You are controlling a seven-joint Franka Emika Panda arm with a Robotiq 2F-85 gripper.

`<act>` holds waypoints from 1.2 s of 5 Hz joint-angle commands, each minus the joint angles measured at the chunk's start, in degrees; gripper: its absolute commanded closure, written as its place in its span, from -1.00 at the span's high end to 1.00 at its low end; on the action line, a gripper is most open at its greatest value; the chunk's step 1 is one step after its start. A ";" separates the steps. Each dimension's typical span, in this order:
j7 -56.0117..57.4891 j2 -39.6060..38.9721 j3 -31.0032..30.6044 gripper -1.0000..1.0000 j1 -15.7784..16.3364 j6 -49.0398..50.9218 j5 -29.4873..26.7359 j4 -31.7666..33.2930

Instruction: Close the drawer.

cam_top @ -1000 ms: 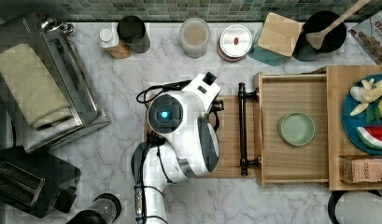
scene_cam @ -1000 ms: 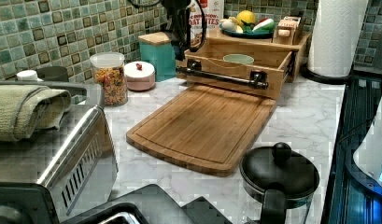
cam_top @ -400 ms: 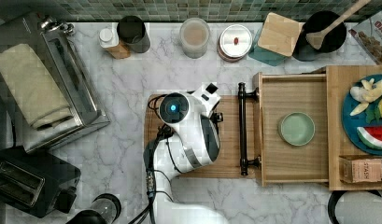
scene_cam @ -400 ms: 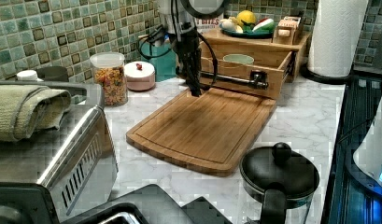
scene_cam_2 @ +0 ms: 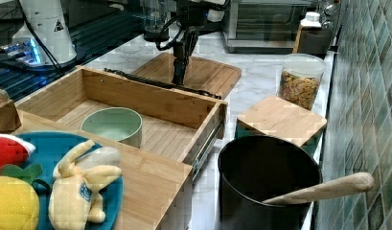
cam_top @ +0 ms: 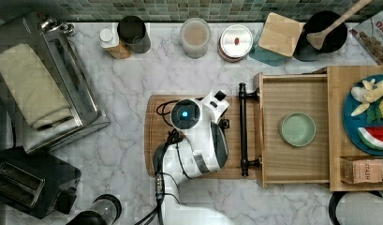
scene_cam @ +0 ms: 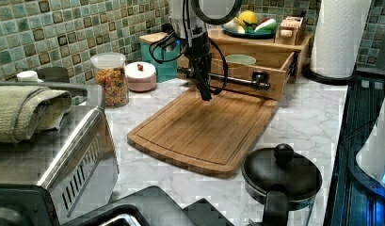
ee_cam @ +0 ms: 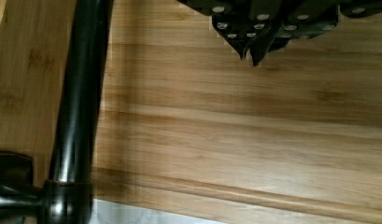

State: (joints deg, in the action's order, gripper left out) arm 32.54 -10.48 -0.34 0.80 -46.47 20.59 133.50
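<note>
marble worktop [cam_top: 133,93] w/ cutting board [scene_cam: 204,129] at centre. drawer [cam_top: 292,98] pulled open at 3 o'clock of board in top view, its black bar handle [cam_top: 243,129] over board's edge, green bowl [cam_top: 297,129] inside. hand [scene_cam: 206,96] hangs over board just beside handle, fingers [ee_cam: 247,44] pressed together, holding nothing.

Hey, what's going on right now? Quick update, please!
End effector shut, empty, over the cutting board, just short of the handle. Drawer open, green bowl inside. Nothing blocking the push.
</note>
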 commanded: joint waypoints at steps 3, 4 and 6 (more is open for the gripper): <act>23.31 -0.18 10.36 -1.00 -15.05 0.68 -10.92 -9.98; 23.43 1.80 12.75 -1.00 -17.10 -7.12 -8.33 -7.04; 43.26 -4.46 13.66 -1.00 -25.18 -10.54 -15.31 -14.60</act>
State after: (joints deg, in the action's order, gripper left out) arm 70.67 -13.34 8.80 -17.67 -55.17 6.97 130.26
